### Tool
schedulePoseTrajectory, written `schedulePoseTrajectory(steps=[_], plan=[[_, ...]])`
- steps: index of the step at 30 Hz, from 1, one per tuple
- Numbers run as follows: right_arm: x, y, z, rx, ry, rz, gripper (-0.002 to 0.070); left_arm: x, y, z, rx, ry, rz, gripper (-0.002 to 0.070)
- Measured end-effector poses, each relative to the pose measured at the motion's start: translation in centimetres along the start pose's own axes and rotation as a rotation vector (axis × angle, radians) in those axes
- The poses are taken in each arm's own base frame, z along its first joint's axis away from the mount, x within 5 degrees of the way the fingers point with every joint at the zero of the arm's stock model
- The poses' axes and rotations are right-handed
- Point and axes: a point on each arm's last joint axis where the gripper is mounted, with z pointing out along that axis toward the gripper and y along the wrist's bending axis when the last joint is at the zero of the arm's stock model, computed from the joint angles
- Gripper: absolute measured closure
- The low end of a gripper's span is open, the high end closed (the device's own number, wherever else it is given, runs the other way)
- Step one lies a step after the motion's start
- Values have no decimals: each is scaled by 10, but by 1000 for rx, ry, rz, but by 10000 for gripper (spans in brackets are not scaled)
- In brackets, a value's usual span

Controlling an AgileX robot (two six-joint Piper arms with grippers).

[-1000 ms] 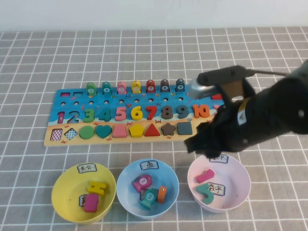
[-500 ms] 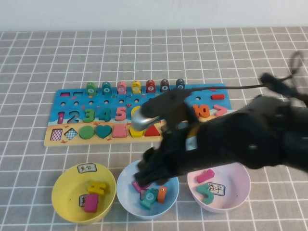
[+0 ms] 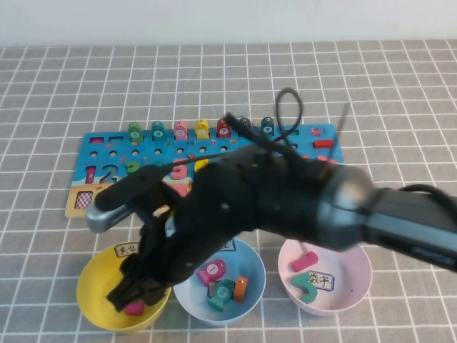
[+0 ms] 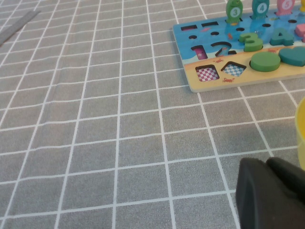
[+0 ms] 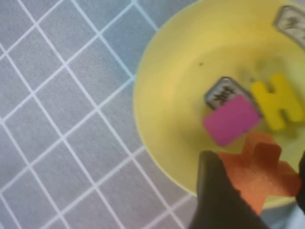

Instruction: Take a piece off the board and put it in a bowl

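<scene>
Right wrist view: right gripper (image 5: 255, 183), fingers (image 5: 217, 191) clamped either side of the orange plus-shaped piece (image 5: 259, 169), which hangs above the yellow bowl (image 5: 164, 86), probably so it falls inside when let go. Below lie a magenta block (image 5: 231, 119) and a yellow piece (image 5: 279, 102). High view hides the piece behind the arm but shows the board (image 3: 107, 139) beyond. Left gripper (image 4: 269, 193) parked low over the mat; fingers shut on nothing.
</scene>
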Motion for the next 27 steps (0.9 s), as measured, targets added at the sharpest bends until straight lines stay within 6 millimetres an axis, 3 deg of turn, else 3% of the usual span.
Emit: schedulePoseTrajectory(steps=[11, 27], plan=[[-23, -7, 31, 134, 125, 113, 379, 0, 0, 0, 0, 0, 0, 678], [-21, -7, 49, 149, 160, 123, 364, 0, 0, 0, 0, 0, 0, 678]])
